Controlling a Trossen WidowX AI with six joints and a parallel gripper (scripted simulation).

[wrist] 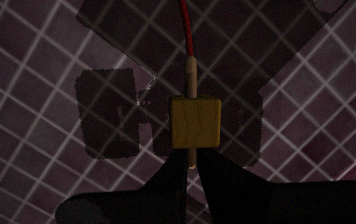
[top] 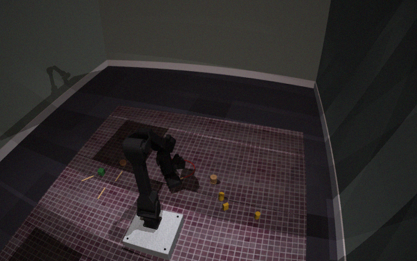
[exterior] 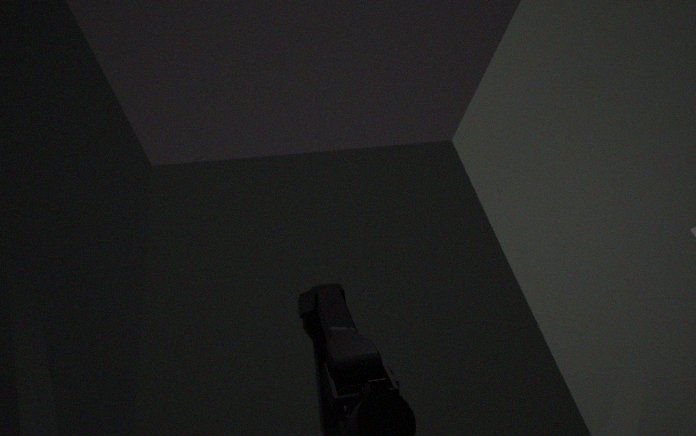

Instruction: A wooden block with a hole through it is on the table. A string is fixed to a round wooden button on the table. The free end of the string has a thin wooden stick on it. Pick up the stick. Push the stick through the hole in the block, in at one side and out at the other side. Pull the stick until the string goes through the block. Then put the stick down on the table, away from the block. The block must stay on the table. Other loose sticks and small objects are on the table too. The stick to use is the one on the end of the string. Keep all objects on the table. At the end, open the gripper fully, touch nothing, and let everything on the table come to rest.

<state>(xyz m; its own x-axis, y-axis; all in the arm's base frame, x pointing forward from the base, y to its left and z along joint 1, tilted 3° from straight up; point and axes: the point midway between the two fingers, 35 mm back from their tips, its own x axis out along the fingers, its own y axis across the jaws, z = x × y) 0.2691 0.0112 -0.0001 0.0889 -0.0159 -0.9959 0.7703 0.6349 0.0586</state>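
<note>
In the wrist view the yellow-brown wooden block (wrist: 195,123) sits on the tiled surface. The thin stick (wrist: 191,82) (top: 181,178) runs through its hole, with one end out at the far side and a short tip out at the near side. The red string (wrist: 186,27) (top: 195,168) is fixed to the far end of the stick and curves away over the table. My gripper (wrist: 190,146) is shut on the near tip of the stick, its fingertips close against the block. In the top view the arm hides the block and the string's other end.
In the top view a green cube (top: 100,172), an orange disc (top: 123,162) and loose sticks (top: 87,178) (top: 101,193) (top: 118,176) lie left of the arm. A tan cylinder (top: 213,179), two yellow cylinders (top: 221,196) (top: 257,215) and a yellow cube (top: 225,206) stand to the right.
</note>
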